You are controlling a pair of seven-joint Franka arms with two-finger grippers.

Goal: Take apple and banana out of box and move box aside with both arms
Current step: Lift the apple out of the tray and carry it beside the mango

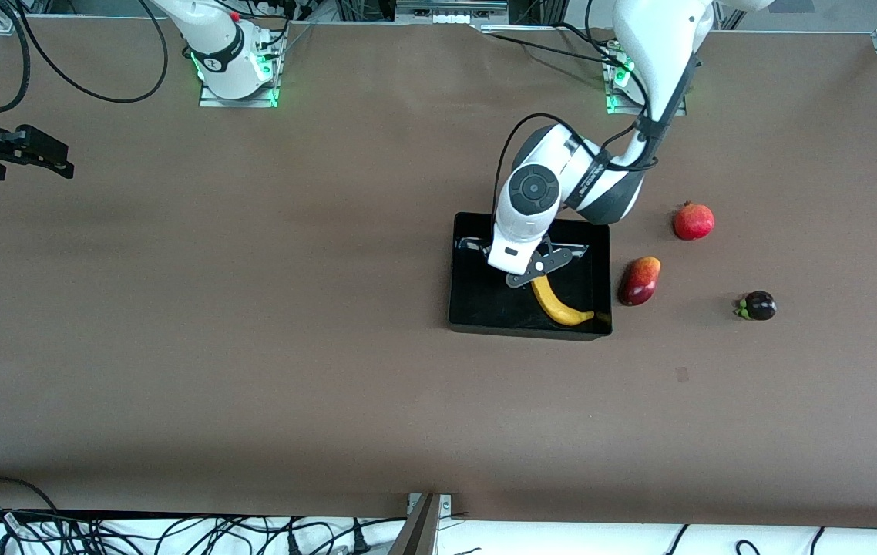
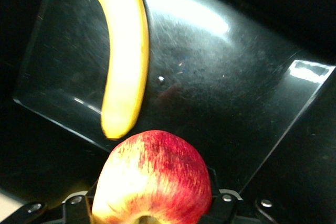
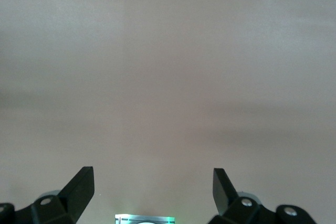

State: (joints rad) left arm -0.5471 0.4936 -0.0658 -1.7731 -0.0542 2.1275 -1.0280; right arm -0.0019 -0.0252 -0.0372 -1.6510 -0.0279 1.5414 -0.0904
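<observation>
The left gripper (image 2: 149, 216) is closed around a small round apple (image 2: 153, 179), glossy red streaked with yellow, and holds it over the shallow, glossy black plastic tray (image 1: 466, 262), whose low walls frame a long curved yellow banana (image 1: 558, 306) lying on its scratched, reflective floor toward the tray's corner nearest the front camera. The right gripper (image 3: 153, 188) waits with its fingers spread apart over the matte brown surface (image 1: 253, 347) near the edge at the right arm's end. Beside the tray, toward the left arm's end, lie an oval red-yellow mango (image 1: 640, 280), a round red pomegranate (image 1: 693, 221) with a crown tip, and a small dark purple fruit (image 1: 758, 306) with green leaves.
</observation>
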